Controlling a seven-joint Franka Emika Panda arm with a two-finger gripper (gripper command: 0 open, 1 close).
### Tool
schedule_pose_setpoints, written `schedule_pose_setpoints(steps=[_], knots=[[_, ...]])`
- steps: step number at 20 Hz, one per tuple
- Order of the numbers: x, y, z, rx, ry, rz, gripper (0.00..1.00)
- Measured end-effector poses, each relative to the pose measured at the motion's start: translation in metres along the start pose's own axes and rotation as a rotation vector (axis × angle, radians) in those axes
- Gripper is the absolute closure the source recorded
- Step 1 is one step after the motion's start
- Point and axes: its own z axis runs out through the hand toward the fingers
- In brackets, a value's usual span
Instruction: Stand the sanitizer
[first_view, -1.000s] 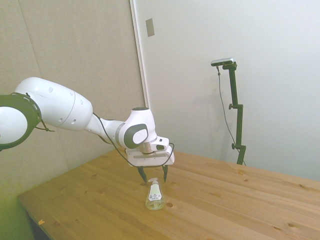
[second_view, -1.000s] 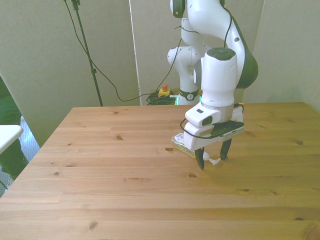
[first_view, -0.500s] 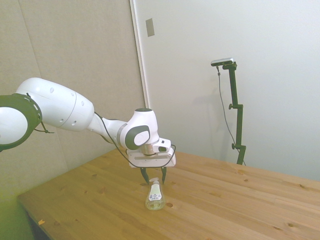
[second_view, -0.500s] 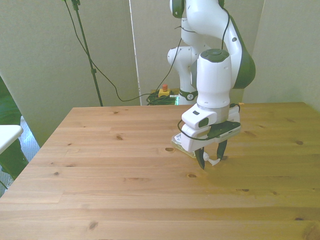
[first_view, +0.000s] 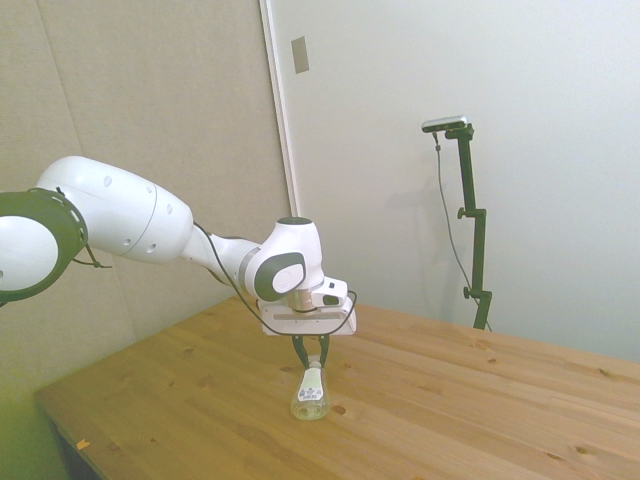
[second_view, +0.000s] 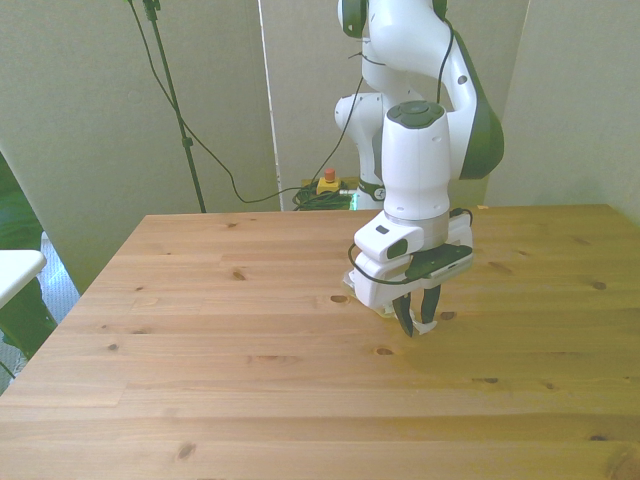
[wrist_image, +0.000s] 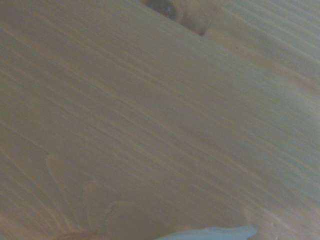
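Observation:
The sanitizer, a small clear yellowish bottle with a label, lies on the wooden table with its base toward the side camera. My gripper points straight down and is partly closed around the bottle's white pump top. In the front view the gripper hides most of the bottle; only the white nozzle shows between the dark fingers. The wrist view is blurred wood grain with a white sliver at one edge.
The table stretches wide on all sides of the gripper. Its near edge in the side view runs by the lower left. Behind the table, beside the robot's base, sit a red-topped button box and cables.
The gripper came down a little and shifted slightly toward the front view's left. Its fingers, apart one second ago, have drawn closer around the pump top. The bottle has stayed put.

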Motion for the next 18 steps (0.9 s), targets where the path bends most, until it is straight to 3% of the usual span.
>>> schedule_pose_setpoints(steps=[11,18], knots=[[0.006,0.013,-0.001,0.026,-0.024,0.065,1.0],[0.013,0.013,-0.015,0.022,0.004,0.402,1.0]])
